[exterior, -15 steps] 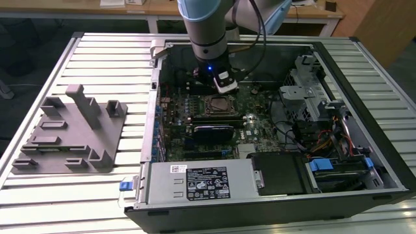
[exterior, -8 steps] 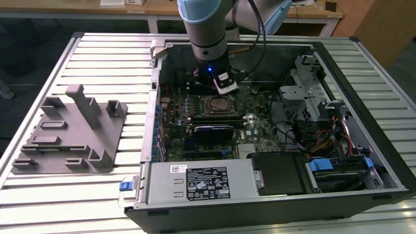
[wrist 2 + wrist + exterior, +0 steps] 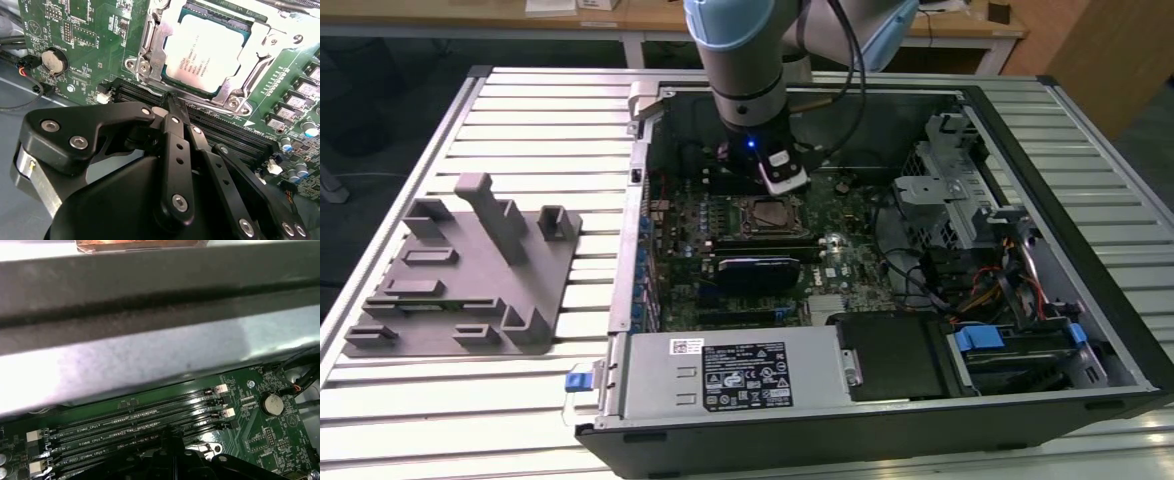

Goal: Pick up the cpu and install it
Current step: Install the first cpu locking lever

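Note:
The cpu (image 3: 205, 47), a pale silvery square chip, lies flat inside the metal-framed socket (image 3: 150, 45) on the green motherboard. In the exterior view the cpu (image 3: 767, 213) sits mid-board inside the open computer case. My gripper (image 3: 172, 100) hangs just off the socket's edge, over the black memory slots (image 3: 225, 127). Its black fingers are pressed together, shut, with nothing between them. In the exterior view the gripper (image 3: 782, 183) is right behind the socket, pointing down. The first wrist view shows the fingertips (image 3: 172, 432) low over the memory slots (image 3: 140, 422).
A grey plastic block with upright posts (image 3: 467, 270) lies on the slatted table at the exterior view's left. Inside the case are the power supply (image 3: 720, 375), a drive cage (image 3: 961, 190), cables (image 3: 947, 280) and a coin cell (image 3: 53, 60). The case wall (image 3: 150, 340) stands close.

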Robot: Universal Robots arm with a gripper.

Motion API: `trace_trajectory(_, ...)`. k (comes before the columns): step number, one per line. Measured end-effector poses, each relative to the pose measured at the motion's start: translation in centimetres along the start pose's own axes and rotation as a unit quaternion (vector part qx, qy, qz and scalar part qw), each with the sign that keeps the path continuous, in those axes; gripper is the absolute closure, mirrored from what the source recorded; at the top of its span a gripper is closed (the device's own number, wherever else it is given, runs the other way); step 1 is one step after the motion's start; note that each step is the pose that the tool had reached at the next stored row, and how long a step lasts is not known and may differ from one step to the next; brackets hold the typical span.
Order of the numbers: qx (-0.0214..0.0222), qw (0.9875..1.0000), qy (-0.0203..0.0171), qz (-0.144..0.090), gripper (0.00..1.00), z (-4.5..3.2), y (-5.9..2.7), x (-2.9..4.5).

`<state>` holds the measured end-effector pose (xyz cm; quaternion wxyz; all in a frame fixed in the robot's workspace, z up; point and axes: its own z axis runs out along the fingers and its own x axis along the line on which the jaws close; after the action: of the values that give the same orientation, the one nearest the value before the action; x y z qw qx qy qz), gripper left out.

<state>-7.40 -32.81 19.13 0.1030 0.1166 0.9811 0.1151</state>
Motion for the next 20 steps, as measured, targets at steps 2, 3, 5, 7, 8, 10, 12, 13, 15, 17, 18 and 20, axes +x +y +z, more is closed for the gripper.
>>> trace_trajectory(2, 0.0002, 1.0, -0.0003, 0.0, 0.89, 0.05, -0.04, 0.0)
trace_trajectory(3, 0.0003, 1.0, -0.0004, 0.0, 0.89, 0.08, -0.06, 0.0)
trace_trajectory(5, 0.0001, 1.0, -0.0008, 0.0, 0.89, 0.16, -0.1, 0.0)
trace_trajectory(7, -0.0001, 1.0, -0.001, 0.0, 0.89, 0.22, -0.11, 0.01)
trace_trajectory(8, 0.0, 1.0, -0.0009, 0.0, 0.89, 0.22, -0.12, 0.01)
trace_trajectory(10, -0.0001, 1.0, -0.0009, 0.0, 0.89, 0.22, -0.15, 0.0)
trace_trajectory(12, -0.0003, 1.0, -0.0008, 0.0, 0.89, 0.21, -0.21, -0.02)
trace_trajectory(13, -0.0007, 1.0, -0.0008, 0.0, 0.89, 0.2, -0.26, -0.03)
trace_trajectory(15, -0.002, 1.0, -0.0006, 0.0, 0.89, 0.18, -0.37, -0.05)
trace_trajectory(17, -0.0032, 1.0, -0.0002, 0.0, 0.89, 0.15, -0.48, -0.08)
trace_trajectory(18, -0.0041, 1.0, 0.0001, 0.001, 0.89, 0.13, -0.53, -0.1)
trace_trajectory(20, -0.0082, 1.0, 0.0009, 0.002, 0.89, 0.11, -0.63, -0.12)
